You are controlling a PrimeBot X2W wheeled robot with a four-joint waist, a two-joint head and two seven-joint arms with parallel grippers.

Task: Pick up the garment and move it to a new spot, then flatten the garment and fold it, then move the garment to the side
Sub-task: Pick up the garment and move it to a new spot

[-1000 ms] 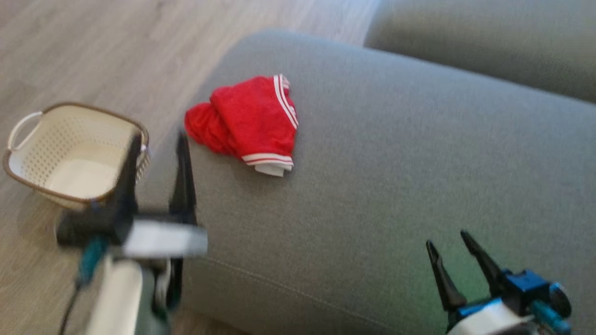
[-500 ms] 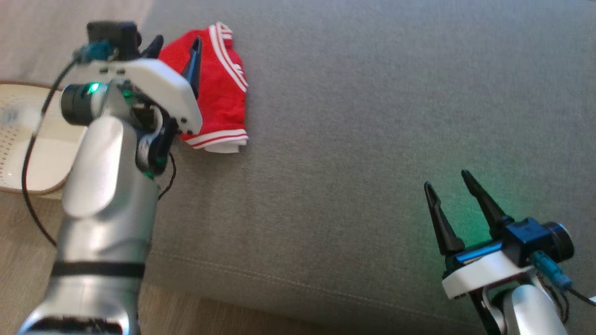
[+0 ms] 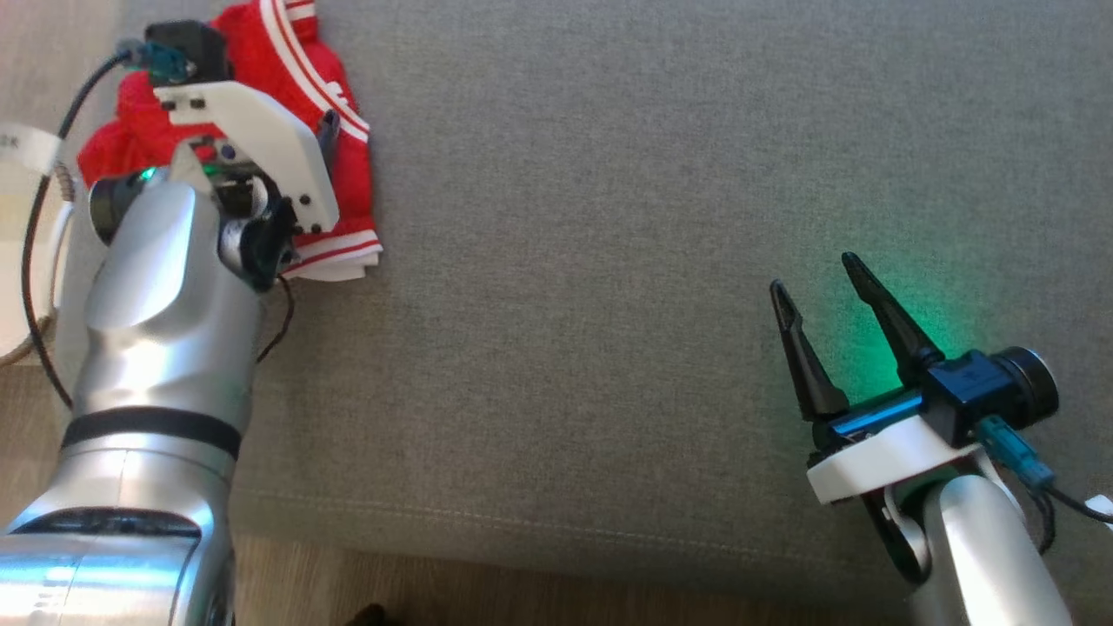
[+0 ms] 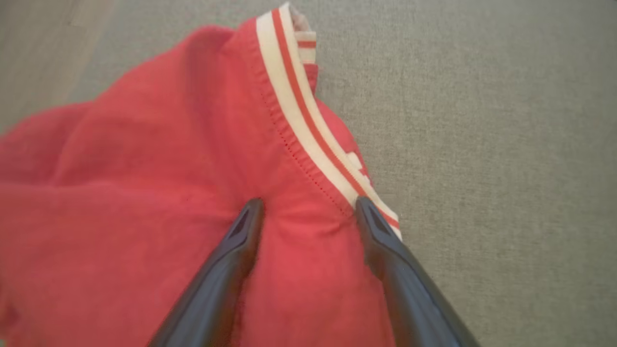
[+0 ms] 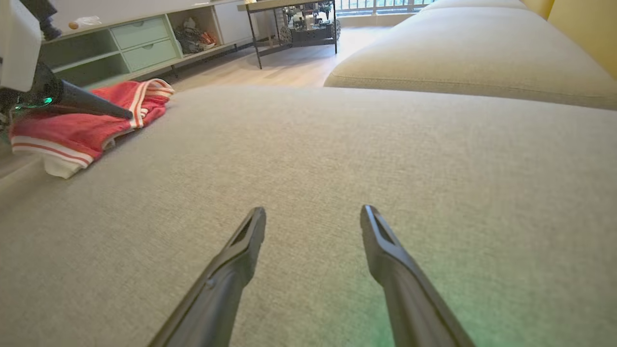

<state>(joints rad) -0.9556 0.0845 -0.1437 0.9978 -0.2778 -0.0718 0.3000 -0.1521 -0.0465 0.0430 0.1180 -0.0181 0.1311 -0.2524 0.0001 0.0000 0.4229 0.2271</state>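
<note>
The garment is a crumpled red piece with white-striped bands, lying at the far left of the grey sofa cushion. My left arm reaches over it. In the left wrist view, my left gripper is open, with both fingertips down on the red cloth beside a striped band. No fabric is pinched between the fingers. My right gripper is open over bare cushion at the lower right, far from the garment. In the right wrist view, the right gripper is open and the garment lies far left.
A cream perforated basket stands on the wood floor beside the cushion's left end. The cushion's front edge and the floor run along the bottom. A second cushion lies beyond, and a shelf unit stands across the room.
The head camera has tilted down, shifting the whole picture. My left arm has reached forward over the garment and lowered its open fingers onto the cloth. The right gripper stays open but has moved a little and lowered.
</note>
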